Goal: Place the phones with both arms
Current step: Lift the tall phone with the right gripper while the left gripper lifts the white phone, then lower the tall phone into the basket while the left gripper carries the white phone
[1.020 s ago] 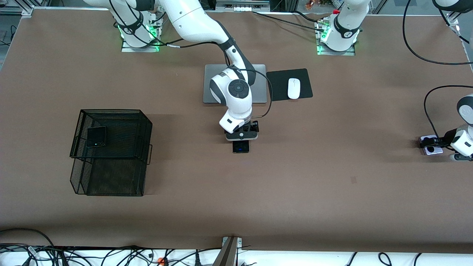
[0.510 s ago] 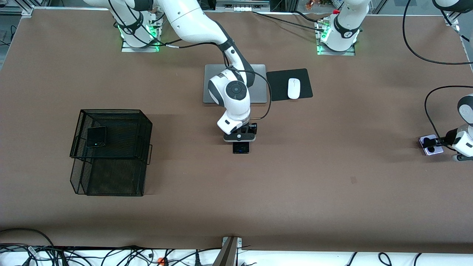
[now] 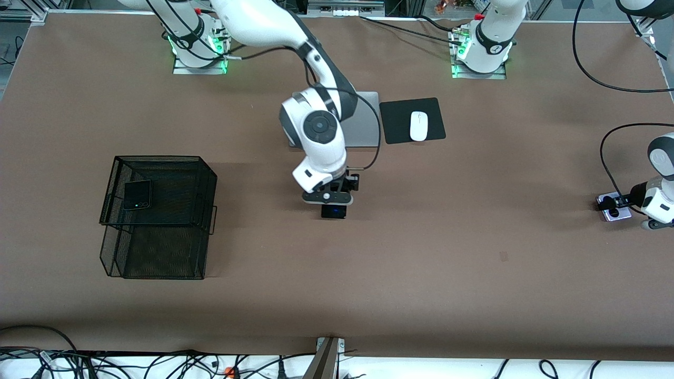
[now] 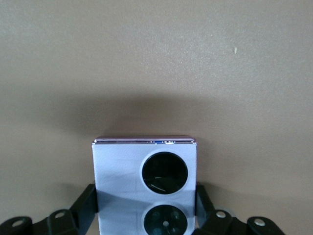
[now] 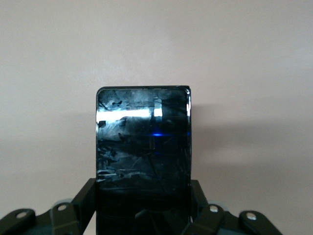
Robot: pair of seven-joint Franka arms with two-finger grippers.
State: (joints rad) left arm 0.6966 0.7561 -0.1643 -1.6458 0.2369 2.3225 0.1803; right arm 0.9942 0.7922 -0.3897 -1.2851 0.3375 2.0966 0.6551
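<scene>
Right gripper (image 3: 333, 205) mid-tabletop (image 3: 421, 273), jaws clamped on long black phone (image 5: 143, 156); left gripper (image 3: 626, 202) at left arm's end, jaws closing on lavender-white phone (image 4: 145, 188); black flip phone (image 3: 137, 195) on mesh basket (image 3: 158, 247)

Lavender phone (image 4: 145, 188) cut off below.

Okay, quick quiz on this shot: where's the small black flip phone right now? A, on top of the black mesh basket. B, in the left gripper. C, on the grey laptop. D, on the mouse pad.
A: the flip phone lies on top of the black mesh basket toward the right arm's end of the table, with no gripper near it.
</scene>
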